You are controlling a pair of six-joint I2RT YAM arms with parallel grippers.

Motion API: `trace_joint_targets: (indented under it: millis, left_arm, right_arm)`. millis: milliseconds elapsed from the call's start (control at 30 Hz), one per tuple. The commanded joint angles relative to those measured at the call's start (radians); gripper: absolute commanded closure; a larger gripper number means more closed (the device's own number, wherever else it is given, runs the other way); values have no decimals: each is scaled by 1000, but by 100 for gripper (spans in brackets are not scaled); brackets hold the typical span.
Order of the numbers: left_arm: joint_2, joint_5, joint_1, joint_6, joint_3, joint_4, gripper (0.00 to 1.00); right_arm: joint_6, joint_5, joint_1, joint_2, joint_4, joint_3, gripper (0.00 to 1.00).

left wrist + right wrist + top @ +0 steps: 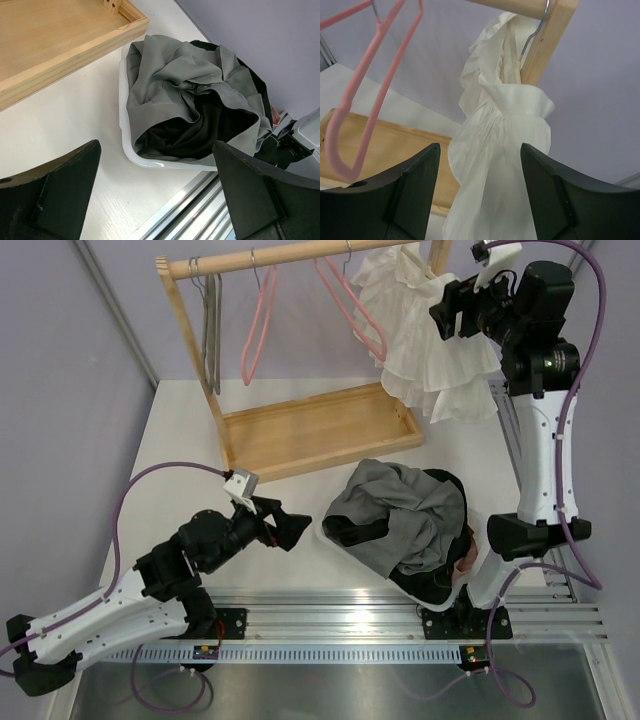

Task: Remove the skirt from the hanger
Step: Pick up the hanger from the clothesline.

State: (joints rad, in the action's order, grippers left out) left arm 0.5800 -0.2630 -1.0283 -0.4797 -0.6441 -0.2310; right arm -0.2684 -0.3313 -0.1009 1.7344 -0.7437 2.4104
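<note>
skirt [430, 350] hangs lengthwise down from a hanger [535, 30] at the rack's [300, 255] far right, straight ahead of the right gripper [480, 170], jaws apart. left gripper [155, 165], jaws wide apart, sits well away, near left.

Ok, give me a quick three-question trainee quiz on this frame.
1. True or false: the skirt hangs on the rack.
2. The right gripper is: A shut on the skirt, B open by the skirt, C shut on a hanger.
3. Fill in: the top cloth in the tub is ___.
Key: 1 true; 2 B; 3 grey.
</note>
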Motion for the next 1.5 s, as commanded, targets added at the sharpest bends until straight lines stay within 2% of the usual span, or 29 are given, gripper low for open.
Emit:
trace_joint_targets:
  millis: [0,200,533,733,1033,1467]
  left_arm:
    - [7,-31,1,-2,-12,59,1]
    - [14,-54,1,4,-8,52,1]
    - [18,-67,1,6,6,61,1]
    - [9,-67,1,0,9,59,1]
    - [20,-67,1,-2,6,65,1]
    - [52,-61,1,-2,-14,73,1]
  right_arm:
    - [61,20,16,77,127,88,26]
    - [130,-32,63,183,165,202,24]
    - [316,-135,73,211,196,194,28]
    - [310,-106,73,235,165,185,30]
    - [299,-117,73,269,149,185,42]
    - [301,-132,72,327,142,181,42]
